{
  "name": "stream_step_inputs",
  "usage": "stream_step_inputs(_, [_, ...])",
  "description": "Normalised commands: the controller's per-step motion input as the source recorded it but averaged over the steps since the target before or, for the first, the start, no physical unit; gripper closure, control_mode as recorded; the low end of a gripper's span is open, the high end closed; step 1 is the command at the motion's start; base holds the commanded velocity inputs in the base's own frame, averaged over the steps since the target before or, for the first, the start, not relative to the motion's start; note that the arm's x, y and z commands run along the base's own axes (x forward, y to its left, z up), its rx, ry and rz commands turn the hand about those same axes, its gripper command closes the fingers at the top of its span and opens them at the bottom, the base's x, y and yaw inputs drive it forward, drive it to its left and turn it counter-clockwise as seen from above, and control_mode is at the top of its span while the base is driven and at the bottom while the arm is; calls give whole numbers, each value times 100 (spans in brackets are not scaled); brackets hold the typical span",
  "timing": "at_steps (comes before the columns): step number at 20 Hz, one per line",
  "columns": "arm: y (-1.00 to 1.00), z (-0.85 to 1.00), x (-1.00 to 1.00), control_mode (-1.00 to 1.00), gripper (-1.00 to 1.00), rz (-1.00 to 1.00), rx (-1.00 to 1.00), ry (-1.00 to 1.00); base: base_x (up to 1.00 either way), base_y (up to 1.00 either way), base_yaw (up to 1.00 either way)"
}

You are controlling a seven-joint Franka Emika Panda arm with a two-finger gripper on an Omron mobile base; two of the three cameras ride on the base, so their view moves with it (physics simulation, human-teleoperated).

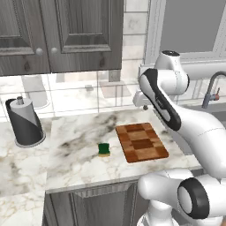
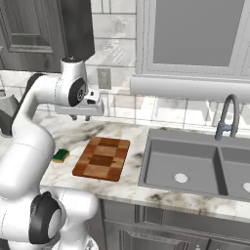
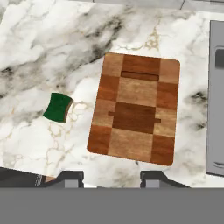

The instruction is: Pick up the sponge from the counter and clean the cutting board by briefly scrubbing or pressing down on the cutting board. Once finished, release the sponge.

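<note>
The small rectangular sponge, dark green on top with a yellow base, lies flat on the white marble-look surface with grey-brown veining, just beside the left long edge of the thin checkered wooden cutting board but apart from it. In the left base view the sponge sits toward the front of the surface, with the board to its right. Nothing rests on the board.

The pickup appears not yet begun: this looks like the approach step. The next move would call for shifting the hand sideways over the sponge, then descending, with the fingers spread enough to straddle it.

The fingers hang high above the surface, spread wide apart. They hold nothing and touch nothing.
</note>
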Motion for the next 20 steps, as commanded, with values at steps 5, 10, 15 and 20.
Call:
stream_step_inputs(5, [31,-10,-63,-100,-100,3,-5,-14,0,0,0])
stream_step_inputs(10, [94,-58,-18,-100,-100,-4,-7,2,0,0,0])
stream_step_inputs(15, [68,-64,0,-100,-100,-2,0,17,0,0,0])
stream_step_inputs(20, [34,-60,0,-100,-100,0,0,25,0,0,0])
